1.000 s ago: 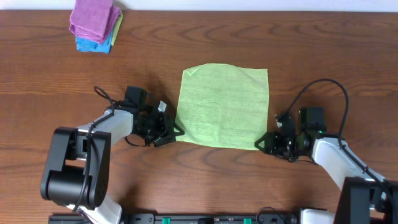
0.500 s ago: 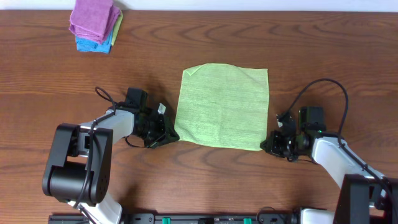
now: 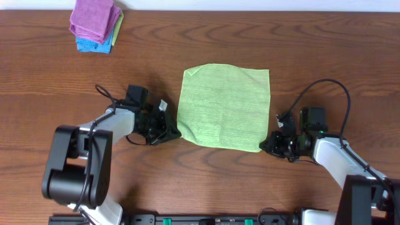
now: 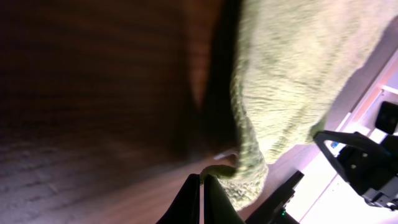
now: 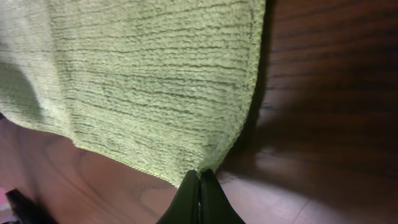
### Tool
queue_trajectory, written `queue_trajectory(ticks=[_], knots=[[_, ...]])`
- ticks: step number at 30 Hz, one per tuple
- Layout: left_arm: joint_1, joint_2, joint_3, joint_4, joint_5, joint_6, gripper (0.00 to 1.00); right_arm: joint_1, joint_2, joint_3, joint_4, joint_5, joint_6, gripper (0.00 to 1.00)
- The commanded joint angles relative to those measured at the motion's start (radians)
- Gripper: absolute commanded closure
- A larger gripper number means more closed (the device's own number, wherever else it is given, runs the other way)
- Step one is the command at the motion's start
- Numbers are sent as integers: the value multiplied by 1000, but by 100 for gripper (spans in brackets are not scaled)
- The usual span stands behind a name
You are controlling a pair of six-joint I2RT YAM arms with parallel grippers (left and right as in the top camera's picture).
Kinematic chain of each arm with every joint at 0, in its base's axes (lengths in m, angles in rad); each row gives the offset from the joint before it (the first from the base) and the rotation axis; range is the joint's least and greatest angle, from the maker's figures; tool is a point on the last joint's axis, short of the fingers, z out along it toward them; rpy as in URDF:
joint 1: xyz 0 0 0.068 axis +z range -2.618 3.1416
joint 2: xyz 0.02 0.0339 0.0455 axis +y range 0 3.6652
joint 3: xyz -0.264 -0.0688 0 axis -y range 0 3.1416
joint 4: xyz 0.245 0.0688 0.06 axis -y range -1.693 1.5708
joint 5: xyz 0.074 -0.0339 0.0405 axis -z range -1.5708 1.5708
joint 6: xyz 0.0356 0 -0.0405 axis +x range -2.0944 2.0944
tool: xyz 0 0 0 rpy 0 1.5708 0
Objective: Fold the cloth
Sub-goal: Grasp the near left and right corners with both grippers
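No legible text, label, brand, number or sign on anything.

Wooden table [image 3: 312, 50], brown. One green cloth [image 3: 225, 106] lies spread at centre. A stack [image 3: 94, 25] of folded cloths, purple uppermost, blue lowest, sits at 11 o'clock.

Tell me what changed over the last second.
Both hands closed: the left hand pinched the near-left corner of the cloth, and the right hand pinched its near-right corner. The rest of the cloth stayed flat, and the folded stack did not move.
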Motion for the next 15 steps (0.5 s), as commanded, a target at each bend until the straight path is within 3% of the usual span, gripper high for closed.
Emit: queue_trajectory(ticks=[1, 15], knots=[[1, -77, 39, -6, 14, 0, 94, -6, -11, 26, -8, -40, 7, 99], [1, -175, 61, -36, -69, 12, 94, -6, -151, 120, -76, -60, 6, 99]])
